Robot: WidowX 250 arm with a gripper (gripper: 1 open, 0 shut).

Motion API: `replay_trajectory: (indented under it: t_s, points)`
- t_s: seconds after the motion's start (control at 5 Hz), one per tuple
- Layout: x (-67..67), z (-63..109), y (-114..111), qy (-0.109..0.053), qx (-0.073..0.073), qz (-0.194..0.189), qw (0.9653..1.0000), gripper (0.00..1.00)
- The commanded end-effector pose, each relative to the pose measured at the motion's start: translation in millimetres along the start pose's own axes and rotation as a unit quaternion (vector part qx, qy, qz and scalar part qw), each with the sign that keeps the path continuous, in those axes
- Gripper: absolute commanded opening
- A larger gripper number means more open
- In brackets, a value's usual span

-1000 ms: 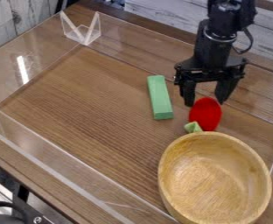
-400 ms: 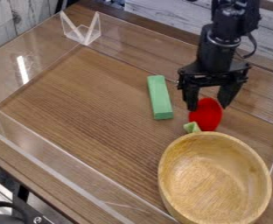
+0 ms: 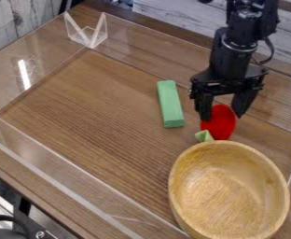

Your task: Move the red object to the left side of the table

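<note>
The red object [image 3: 219, 121] is a small rounded toy fruit with a light-green leafy end [image 3: 204, 135], lying on the wood-grain table [image 3: 98, 103] just beyond the wooden bowl's rim. My black gripper [image 3: 227, 101] points straight down over the fruit's far side. Its two fingers stand open, one on each side of the fruit's upper part. Nothing is clamped, and the fruit rests on the table.
A long green block [image 3: 171, 103] lies just left of the fruit and gripper. A large wooden bowl [image 3: 229, 191] fills the near right corner. Low clear acrylic walls [image 3: 36, 159] edge the table, with a clear bracket [image 3: 86, 31] at the far left.
The gripper has shifted slightly right and down around the red fruit; its fingers stay open. The fruit, block and bowl have not moved.
</note>
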State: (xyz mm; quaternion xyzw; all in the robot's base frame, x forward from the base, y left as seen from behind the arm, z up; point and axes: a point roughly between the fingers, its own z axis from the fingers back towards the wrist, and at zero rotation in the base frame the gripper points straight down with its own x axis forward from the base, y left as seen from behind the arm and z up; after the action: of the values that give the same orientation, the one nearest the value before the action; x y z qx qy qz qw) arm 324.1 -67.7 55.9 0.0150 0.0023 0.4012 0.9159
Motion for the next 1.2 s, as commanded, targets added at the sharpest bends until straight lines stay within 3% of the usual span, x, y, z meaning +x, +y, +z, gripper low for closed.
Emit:
replay_trajectory:
  t_s: [0.0,0.2,0.6,1.0]
  points:
    - [3.0,41.0,-3,-0.02,-0.037,-0.007,0.9991,1.0]
    - [2.3,55.9,-3,-0.02,-0.04,-0.014,0.9989,1.0]
    - [-4.1,29.0,-8,-0.02,-0.025,-0.022,0.9992,1.0]
    - [-4.2,-15.7,-5,-0.019,-0.011,0.008,0.9997,1.0]
